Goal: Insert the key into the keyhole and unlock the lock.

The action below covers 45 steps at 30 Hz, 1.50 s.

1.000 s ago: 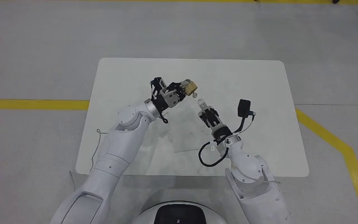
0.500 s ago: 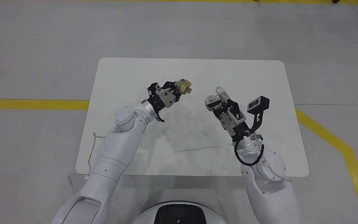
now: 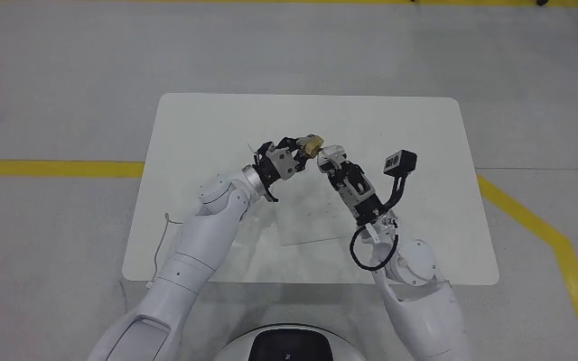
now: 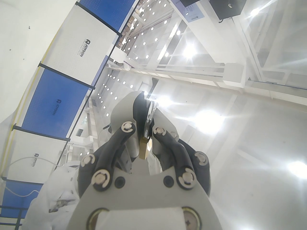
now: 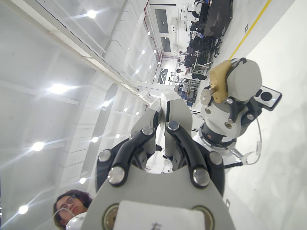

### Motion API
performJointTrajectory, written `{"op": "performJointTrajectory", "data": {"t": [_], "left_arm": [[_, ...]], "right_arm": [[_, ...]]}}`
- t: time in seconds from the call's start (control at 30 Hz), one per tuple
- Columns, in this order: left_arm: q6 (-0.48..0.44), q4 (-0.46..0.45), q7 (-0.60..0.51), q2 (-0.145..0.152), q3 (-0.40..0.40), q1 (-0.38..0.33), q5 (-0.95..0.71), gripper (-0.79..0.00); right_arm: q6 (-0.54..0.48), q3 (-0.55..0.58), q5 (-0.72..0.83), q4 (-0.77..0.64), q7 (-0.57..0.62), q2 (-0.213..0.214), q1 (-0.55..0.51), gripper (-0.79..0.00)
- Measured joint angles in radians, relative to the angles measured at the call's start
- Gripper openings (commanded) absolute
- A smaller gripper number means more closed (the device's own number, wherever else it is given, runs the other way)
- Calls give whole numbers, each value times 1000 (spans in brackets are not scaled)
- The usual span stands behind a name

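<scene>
Right gripper (image 5: pixel 163 106): fingers pressed together, nothing seen between them; back beside lock (image 5: pixel 219 80) after swinging right half second ago. Left gripper (image 4: pixel 148 114): pinches lock above table (image 3: pixel 415 126) centre, shifted slightly right. Key (image 5: pixel 205 96) seated in keyhole; judged: insertion done, turn pending.

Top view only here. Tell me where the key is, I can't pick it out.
Observer: In the right wrist view, the key sticks out of the lock, with its shaft in the keyhole.
Operator: Check the right hand.
Observer: The right hand is shut, apart from the key, and nothing shows between its fingers.
Operator: Now the left hand's grip.
Observer: In the left wrist view, the left hand pinches the lock's brass body.
</scene>
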Motion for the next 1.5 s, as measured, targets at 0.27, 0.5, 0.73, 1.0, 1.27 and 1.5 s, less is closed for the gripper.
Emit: {"op": "performJointTrajectory", "data": {"t": [0.27, 0.5, 0.73, 1.0, 1.27, 1.5], "left_arm": [[-11, -3, -4, -5, 10, 5, -35, -785], [-17, 6, -8, -9, 25, 0, -49, -785], [-43, 2, -2, -8, 15, -2, -47, -785], [-225, -72, 65, 24, -41, 21, 201, -785], [-231, -74, 68, 25, -42, 23, 220, -785], [-390, -97, 107, 35, -32, 44, 374, -785]], "right_arm": [[8, -29, -59, 56, -24, -3, 33, -785], [3, -27, -46, 87, -23, -5, 58, -785], [-14, -8, 16, 80, 3, -5, 62, -785], [70, 84, 173, 34, 96, 7, 18, 0], [61, 81, 171, 34, 93, 7, 18, 0], [244, 79, 335, 66, 119, 5, 50, -474]]}}
